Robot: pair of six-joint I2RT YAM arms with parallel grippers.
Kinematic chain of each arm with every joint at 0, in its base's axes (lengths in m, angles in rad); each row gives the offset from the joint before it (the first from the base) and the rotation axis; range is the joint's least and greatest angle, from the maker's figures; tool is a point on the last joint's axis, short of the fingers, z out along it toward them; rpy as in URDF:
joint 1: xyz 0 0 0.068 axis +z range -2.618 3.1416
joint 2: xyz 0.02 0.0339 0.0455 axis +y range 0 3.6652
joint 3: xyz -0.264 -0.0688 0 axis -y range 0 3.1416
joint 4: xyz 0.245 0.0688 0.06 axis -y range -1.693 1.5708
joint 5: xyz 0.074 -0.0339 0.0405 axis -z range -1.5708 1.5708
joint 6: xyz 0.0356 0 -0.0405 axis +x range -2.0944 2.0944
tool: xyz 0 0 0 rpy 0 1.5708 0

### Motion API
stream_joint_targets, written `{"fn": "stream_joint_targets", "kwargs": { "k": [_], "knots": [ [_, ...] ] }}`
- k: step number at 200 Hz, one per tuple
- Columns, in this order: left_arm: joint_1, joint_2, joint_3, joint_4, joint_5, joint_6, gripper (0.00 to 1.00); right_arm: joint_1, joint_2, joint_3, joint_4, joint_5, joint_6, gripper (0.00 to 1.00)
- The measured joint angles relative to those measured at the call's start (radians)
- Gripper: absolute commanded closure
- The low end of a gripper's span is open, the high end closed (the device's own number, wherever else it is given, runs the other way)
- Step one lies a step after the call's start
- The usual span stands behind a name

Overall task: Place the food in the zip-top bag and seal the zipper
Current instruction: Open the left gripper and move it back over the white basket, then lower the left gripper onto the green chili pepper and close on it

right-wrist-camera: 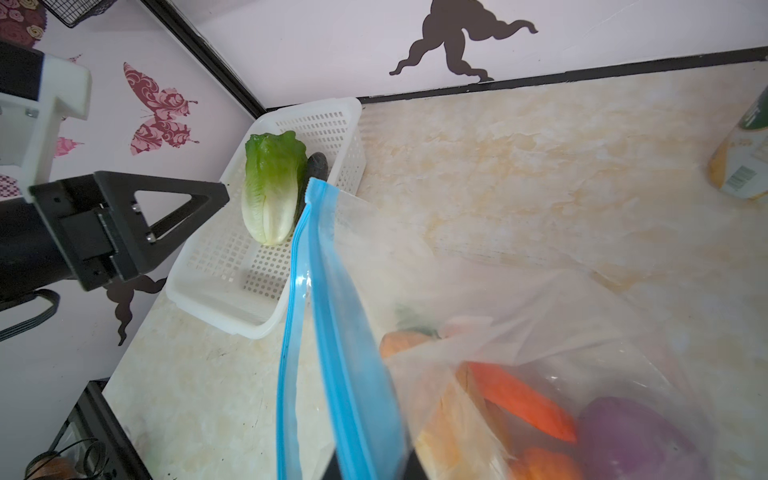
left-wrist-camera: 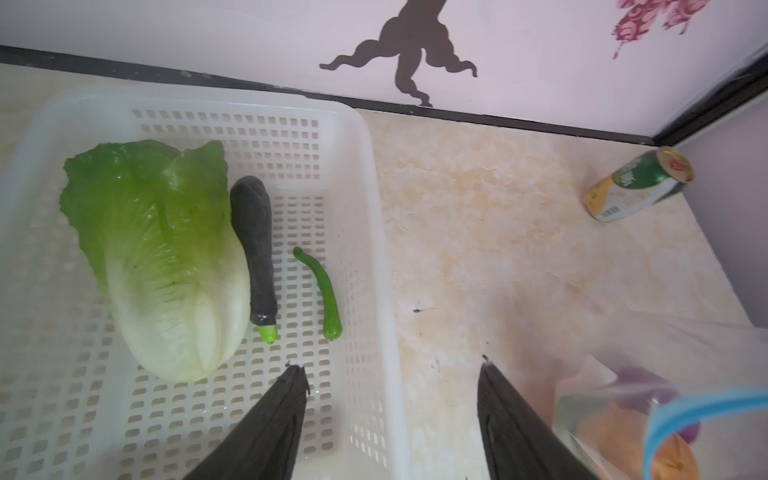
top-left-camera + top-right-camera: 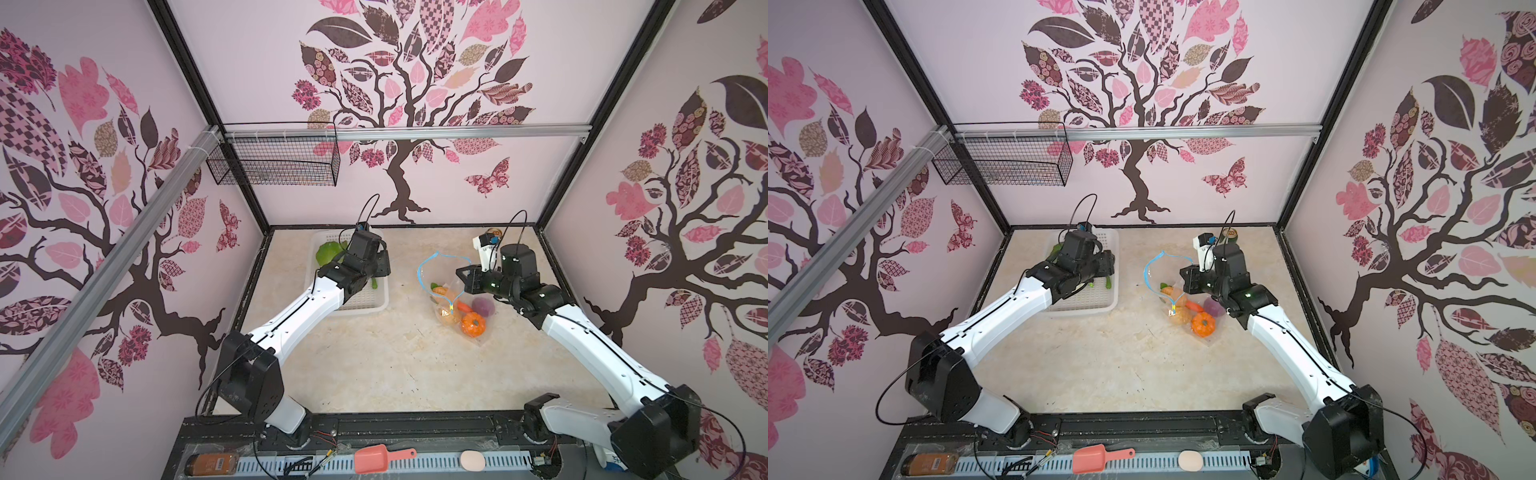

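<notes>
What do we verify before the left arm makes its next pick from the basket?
1. Left gripper open, empty, at the basket: ok.
2. Right gripper shut on the zipper, holding the zip-top bag up: ok.
3. Bag mouth gaping in both top views: ok.
4. In basket, uncovered: cabbage, eggplant, small green vegetable: ok.
5. Cabbage fits the mouth: cannot tell.
6. Zipper sealed: not ok.
</notes>
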Motion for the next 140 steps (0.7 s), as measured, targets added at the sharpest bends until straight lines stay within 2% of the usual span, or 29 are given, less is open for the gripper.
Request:
{"fn": "stream_joint_targets", "kwargs": {
  "k": [22,45,99,140],
  "knots": [
    [0.01,0.085,0.003,0.018,-0.058,0.003,0.33,0.0,-0.016,-0.024,0.018,0.017,0.0,1.0],
    [0.037,0.163,0.007,0.027,-0.071,-0.01,0.34,0.0,-0.023,-0.043,0.027,0.034,0.0,1.0],
    [0.152,0.254,0.007,0.086,0.059,-0.102,0.38,0.0,-0.017,-0.049,0.034,0.048,0.0,1.0],
    [0.156,0.33,0.029,0.092,0.119,-0.109,0.41,0.0,0.006,-0.049,0.046,0.048,0.0,1.0]
  ]
}}
